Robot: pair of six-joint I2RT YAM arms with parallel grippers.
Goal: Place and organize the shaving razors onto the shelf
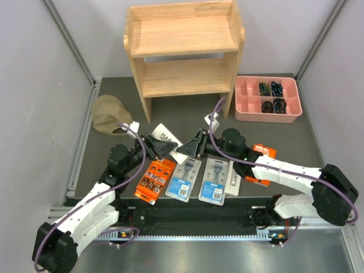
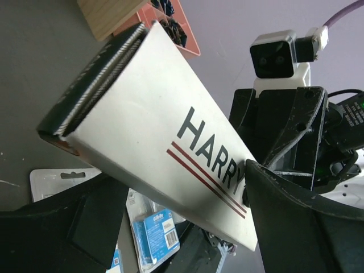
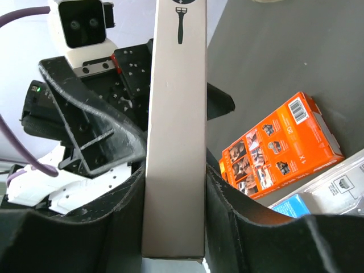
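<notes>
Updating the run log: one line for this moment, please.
held: white HARRY'S box, in left pincer and right pincer | shelf: no packs | table: five packs

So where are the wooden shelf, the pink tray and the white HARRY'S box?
wooden shelf (image 1: 185,35): top external view, upper board.
pink tray (image 1: 267,117): top external view, front wall.
white HARRY'S box (image 2: 159,131): left wrist view, printed face.

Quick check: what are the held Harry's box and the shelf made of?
Harry's box: probably thin cardboard with a matte white printed face; thin layered edges show at its end. Shelf: light wood with visible grain, seemingly unpainted; whether it is sealed is unclear.
</notes>
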